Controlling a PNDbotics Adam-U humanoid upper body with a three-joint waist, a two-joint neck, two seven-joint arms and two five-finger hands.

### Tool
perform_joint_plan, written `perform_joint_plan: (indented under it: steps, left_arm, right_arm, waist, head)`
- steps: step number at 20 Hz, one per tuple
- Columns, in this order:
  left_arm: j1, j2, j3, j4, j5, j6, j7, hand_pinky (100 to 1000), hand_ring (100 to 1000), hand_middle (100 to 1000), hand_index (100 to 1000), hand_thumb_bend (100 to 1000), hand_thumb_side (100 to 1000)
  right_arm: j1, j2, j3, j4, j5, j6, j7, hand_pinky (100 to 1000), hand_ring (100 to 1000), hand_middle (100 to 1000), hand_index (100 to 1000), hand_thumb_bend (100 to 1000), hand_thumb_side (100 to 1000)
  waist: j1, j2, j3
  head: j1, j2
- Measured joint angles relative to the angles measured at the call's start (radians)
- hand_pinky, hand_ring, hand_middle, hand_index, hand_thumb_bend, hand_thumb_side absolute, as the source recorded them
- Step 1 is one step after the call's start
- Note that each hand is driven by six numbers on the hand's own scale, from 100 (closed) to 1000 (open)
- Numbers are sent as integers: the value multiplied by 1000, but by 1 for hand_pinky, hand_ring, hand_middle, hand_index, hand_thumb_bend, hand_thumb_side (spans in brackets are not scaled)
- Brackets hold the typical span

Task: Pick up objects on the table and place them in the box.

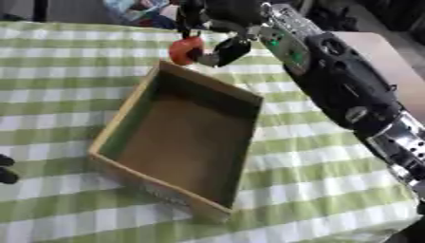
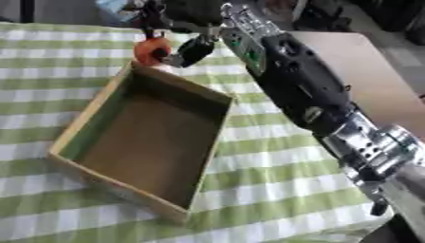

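Orange, rounded object was pinched in the curled fingers of the right hand, above the far corner of the box. Its make could not be told beyond colour and shape. The right arm, black with silver joints, reached in from the lower right and ran diagonally up to that corner. The box was wooden, shallow and rectangular, set askew on the bench, with a brown floor and nothing visible inside. A green and white checked cloth covered the bench around it. At the left edge of the left eye view, near the lower corner, dark fingertips of the left hand showed; whether that hand was open or closed could not be told.
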Motion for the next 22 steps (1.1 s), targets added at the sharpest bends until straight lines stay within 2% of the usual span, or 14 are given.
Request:
perform_joint_plan:
  steps: [2,4,6,7,8,9,10,13,17,22]
  left_arm:
    - [0,0,2,2,-1,1,2,667,608,636,880,160,1000]
    - [0,0,3,3,-3,1,2,667,608,636,880,159,1000]
    - [0,0,3,5,-3,1,3,667,608,636,880,160,1000]
    - [0,0,3,5,-3,1,3,667,608,635,880,160,1000]
    - [0,0,3,5,-3,1,3,667,608,635,880,160,1000]
    - [0,0,3,5,-3,1,3,666,608,635,880,160,1000]
    - [0,0,3,5,-3,1,3,666,608,635,880,160,1000]
    - [0,0,3,5,-3,1,3,666,608,635,880,160,1000]
    - [0,0,3,5,-3,1,3,667,609,636,880,159,1000]
    - [0,0,3,5,-4,2,2,667,609,636,880,159,1000]
  right_arm:
    - [22,0,42,-79,-41,-19,65,728,666,622,444,100,223]
    - [42,1,70,-160,-97,-13,160,731,677,638,469,100,228]
    - [54,10,90,-223,-145,11,251,744,721,696,577,100,257]
    - [58,17,98,-247,-161,39,280,755,748,733,709,100,474]
    - [60,23,104,-268,-169,67,307,757,753,739,743,100,504]
    - [63,30,108,-285,-172,92,332,767,773,771,870,100,676]
    - [67,36,108,-299,-173,115,355,768,774,773,874,100,680]
    - [73,46,107,-325,-170,165,406,778,789,800,924,100,798]
    - [74,46,93,-334,-166,197,437,777,789,803,926,100,788]
    - [74,46,84,-340,-174,207,448,776,789,802,926,100,775]
  waist:
    - [0,0,-1]
    - [0,0,-1]
    - [0,0,-1]
    - [0,0,-1]
    - [0,0,-1]
    - [0,0,-1]
    - [1,0,-1]
    - [3,0,-4]
    - [7,0,-6]
    - [7,0,-6]
  head:
    - [1,0]
    - [2,0]
    - [2,0]
    - [2,0]
    - [2,0]
    - [2,0]
    - [2,0]
    - [2,0]
    - [2,0]
    - [1,0]
